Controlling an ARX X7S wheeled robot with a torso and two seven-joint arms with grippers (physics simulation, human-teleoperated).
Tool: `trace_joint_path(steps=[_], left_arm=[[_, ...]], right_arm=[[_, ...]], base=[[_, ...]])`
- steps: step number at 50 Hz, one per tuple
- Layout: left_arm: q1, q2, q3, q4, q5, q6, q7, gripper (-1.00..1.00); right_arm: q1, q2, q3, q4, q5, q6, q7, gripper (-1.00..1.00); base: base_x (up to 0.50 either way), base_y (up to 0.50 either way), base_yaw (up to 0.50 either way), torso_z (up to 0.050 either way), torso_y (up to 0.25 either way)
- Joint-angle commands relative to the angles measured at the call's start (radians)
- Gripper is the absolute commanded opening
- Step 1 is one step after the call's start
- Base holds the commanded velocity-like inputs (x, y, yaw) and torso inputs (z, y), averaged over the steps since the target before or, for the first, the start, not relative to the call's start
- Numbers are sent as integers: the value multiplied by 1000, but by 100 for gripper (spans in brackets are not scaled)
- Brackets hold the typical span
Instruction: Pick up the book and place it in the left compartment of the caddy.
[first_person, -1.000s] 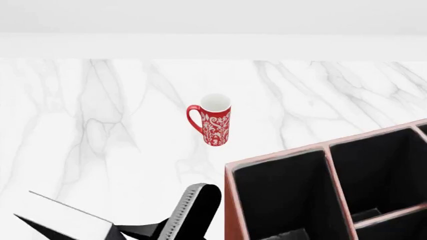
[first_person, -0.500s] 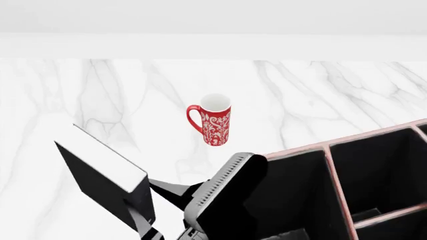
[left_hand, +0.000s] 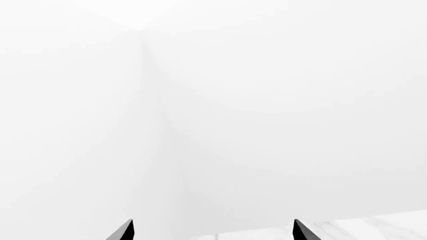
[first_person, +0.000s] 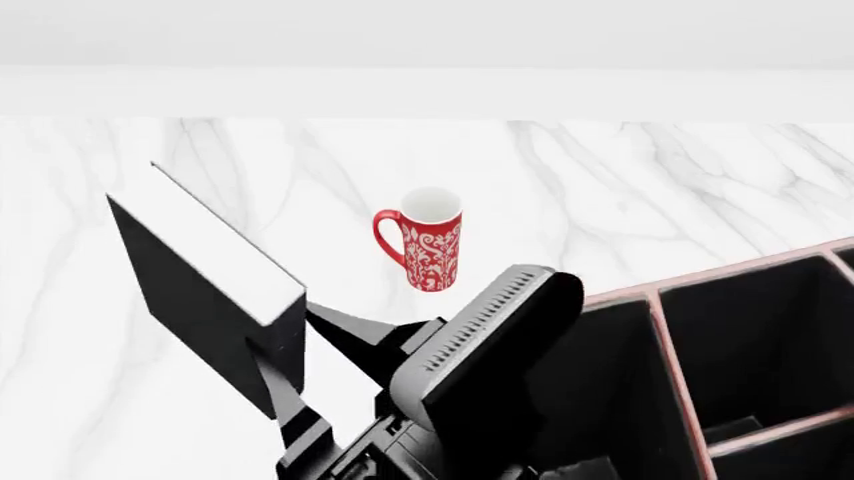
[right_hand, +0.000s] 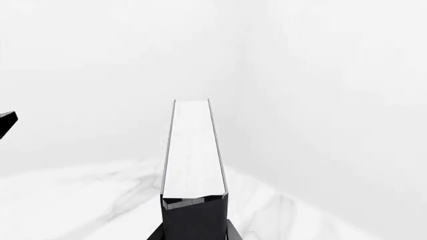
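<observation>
One hand, the right hand (first_person: 287, 345), grips the book (first_person: 200, 275) aloft, left of the caddy (first_person: 721, 370) rim; bare tabletop (first_person: 641, 190) surrounds the mug (first_person: 427, 240). Left hand (left_hand: 212, 231) spread, empty.

Bright, flat, even light all over, no visible source and no glare. The marble table (first_person: 667, 190) reads near white, its grey veins crisp, with almost no cast shadow beside the red mug (first_person: 430, 240). Renders are sharp edge to edge, no blur, no bending at the borders. The caddy (first_person: 747, 360) interior sits deep black, detail lost inside. Behind the mug, the wall washes out; the left wrist view is nearly pure white, only a faint grey corner seam showing.
</observation>
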Motion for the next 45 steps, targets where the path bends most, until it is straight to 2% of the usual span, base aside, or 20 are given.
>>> trace_joint_path(steps=[1, 26, 45], left_arm=[[1, 0, 0, 0, 1, 2, -1, 100], [10, 0, -4, 0, -7, 14, -5, 100], [16, 0, -12, 0, -20, 25, -10, 100]], right_arm=[[21, 13, 57, -56, 6, -1, 33, -100], [53, 124, 150, -275, 75, 24, 186, -100], [-16, 330, 274, -528, 142, -32, 379, -100]], base=[[0, 0, 0, 0, 0], [0, 0, 0, 1, 1], [0, 0, 0, 0, 1]])
